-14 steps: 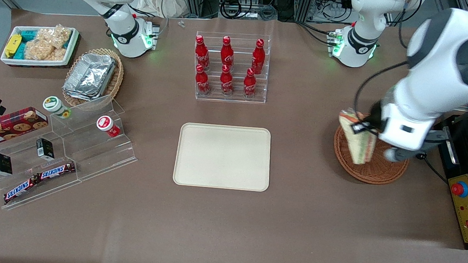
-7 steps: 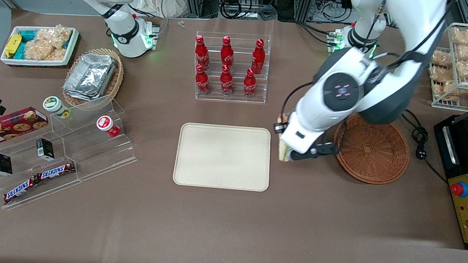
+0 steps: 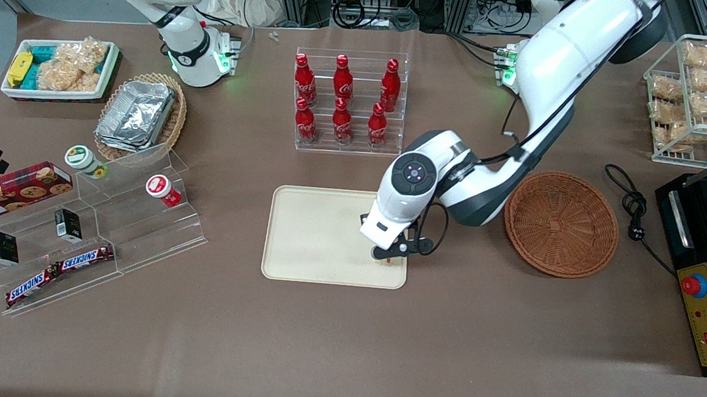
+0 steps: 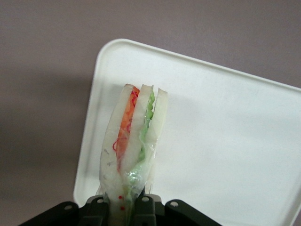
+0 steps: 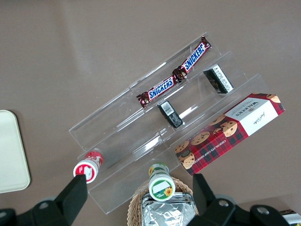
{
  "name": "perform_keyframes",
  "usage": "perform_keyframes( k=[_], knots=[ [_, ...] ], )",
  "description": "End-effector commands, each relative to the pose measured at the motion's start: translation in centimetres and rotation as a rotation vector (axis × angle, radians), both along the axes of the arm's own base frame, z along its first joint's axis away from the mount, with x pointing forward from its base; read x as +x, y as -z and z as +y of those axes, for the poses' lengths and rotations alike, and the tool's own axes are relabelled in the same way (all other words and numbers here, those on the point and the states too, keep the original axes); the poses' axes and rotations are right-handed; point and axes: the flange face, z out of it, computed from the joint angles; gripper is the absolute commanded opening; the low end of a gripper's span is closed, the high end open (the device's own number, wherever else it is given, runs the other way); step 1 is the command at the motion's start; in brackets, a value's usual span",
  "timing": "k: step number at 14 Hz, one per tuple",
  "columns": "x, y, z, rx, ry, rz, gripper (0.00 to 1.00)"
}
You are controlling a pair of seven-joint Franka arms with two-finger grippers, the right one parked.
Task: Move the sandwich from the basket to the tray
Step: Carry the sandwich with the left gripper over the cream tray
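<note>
Sandwich [image 4: 134,141] first: a clear-wrapped wedge of soft white bread with orange-red and green filling, pinched at one end by the claw [image 4: 129,207] and hanging over the cream tray's [image 3: 312,246] corner nearest the front camera and the working arm's end of the bench. It looks light, squashy and slick in its film, so a gentle hold across the bread faces seems best. Farther off, the wicker basket [image 3: 561,224] sits empty.

"SNICKERS" on two candy bars [image 5: 175,77]; "Walkers" on cookie box [image 5: 232,133].
</note>
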Motion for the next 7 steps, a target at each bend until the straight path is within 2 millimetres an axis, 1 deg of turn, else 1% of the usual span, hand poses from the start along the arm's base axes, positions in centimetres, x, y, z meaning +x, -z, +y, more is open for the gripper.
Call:
perform_keyframes(
  k=[1, 2, 4, 5, 6, 7],
  knots=[
    [0.4, 3.1, -0.9, 0.009, -0.004, -0.04, 0.0],
    [0.3, 4.1, -0.8, 0.023, 0.003, -0.036, 0.0],
    [0.2, 4.4, -0.8, 0.024, 0.006, -0.032, 0.0],
    [0.2, 4.4, -0.8, 0.024, 0.006, -0.032, 0.03],
    [0.2, 4.7, -0.8, 0.025, 0.007, -0.028, 0.19],
    [0.2, 4.7, -0.8, 0.025, 0.01, -0.028, 0.44]
  ],
)
